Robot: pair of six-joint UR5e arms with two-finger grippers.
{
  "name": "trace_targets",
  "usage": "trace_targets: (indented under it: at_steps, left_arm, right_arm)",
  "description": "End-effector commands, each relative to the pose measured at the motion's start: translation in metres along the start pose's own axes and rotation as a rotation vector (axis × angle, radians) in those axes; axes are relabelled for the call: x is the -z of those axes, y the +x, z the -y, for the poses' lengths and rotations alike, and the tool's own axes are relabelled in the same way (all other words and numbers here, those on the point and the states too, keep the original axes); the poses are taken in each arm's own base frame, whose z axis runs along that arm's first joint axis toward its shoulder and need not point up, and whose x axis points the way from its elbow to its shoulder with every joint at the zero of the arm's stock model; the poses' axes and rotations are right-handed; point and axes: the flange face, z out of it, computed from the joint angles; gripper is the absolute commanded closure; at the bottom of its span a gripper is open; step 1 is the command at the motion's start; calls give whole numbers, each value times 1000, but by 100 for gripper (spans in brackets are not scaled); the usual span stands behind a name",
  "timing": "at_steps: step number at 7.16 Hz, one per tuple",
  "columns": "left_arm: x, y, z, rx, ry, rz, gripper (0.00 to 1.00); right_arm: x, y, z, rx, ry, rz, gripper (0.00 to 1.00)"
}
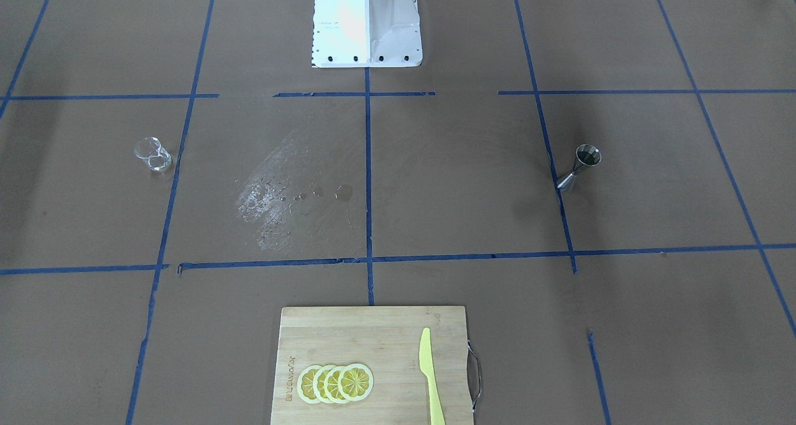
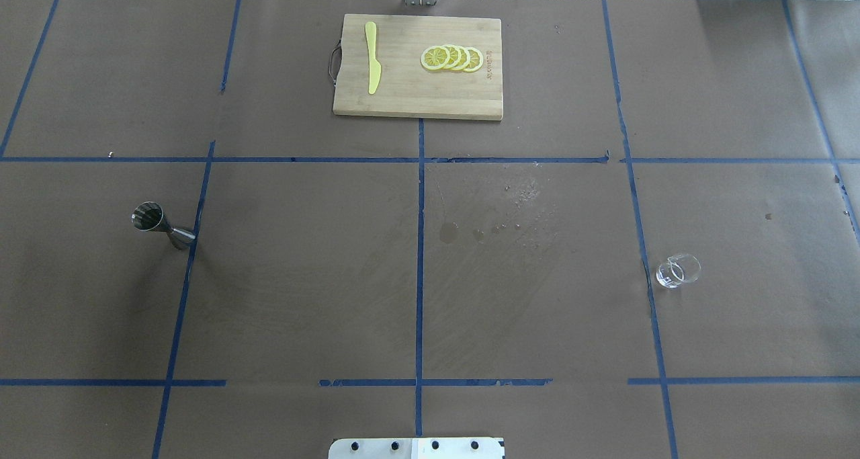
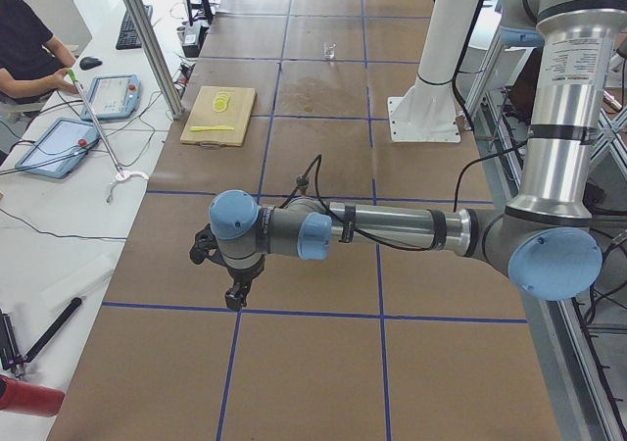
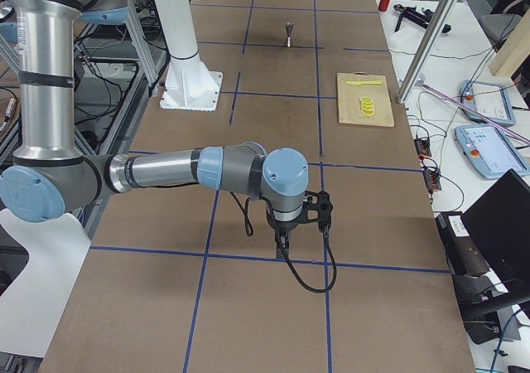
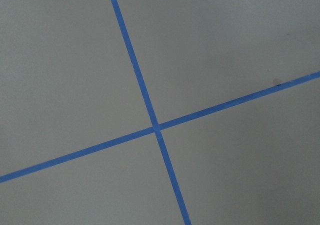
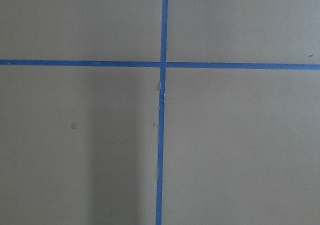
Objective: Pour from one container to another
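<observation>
- Two end effectors, one per arm. The left end effector [image 3: 235, 289] hangs well above the counter [image 3: 323, 363] at its left end, pointing down. I cannot tell whether its fingers are apart or together.
- The right end effector [image 4: 286, 239] hangs the same way at the counter's right end. Its state cannot be told either.
- Each wrist view shows only bare counter and one cross of blue tape [image 5: 155, 127].
- One cup [image 2: 678, 271], clear glass, stands upright toward the right end, midway between the near and far edges. It is well apart from both end effectors.
- One jigger [image 2: 161, 225] stands upright toward the left end, just beside a tape line and well apart from the cup.
- One wet patch [image 2: 517, 210] lies near the middle, between the two.
- One board [image 2: 416, 96] lies at the far edge. It carries one yellow knife [image 2: 371, 66] and four overlapping lemon slices [image 2: 451, 58].
</observation>
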Motion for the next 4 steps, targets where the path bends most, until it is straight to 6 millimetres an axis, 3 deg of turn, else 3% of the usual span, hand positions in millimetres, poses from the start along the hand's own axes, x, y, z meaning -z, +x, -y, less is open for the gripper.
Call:
trace_targets:
  at_steps: [1, 2, 4]
  left_arm:
    - [-2, -8, -7, 8, -23, 69, 0]
    - [-2, -8, -7, 7, -22, 70, 0]
    - [-1, -7, -5, 3, -20, 70, 0]
  right_arm:
    - [1, 0, 3, -13, 1, -10, 0]
    - [-2, 4, 4, -17, 4, -9, 0]
    - [-45, 25, 27, -53, 94, -15, 0]
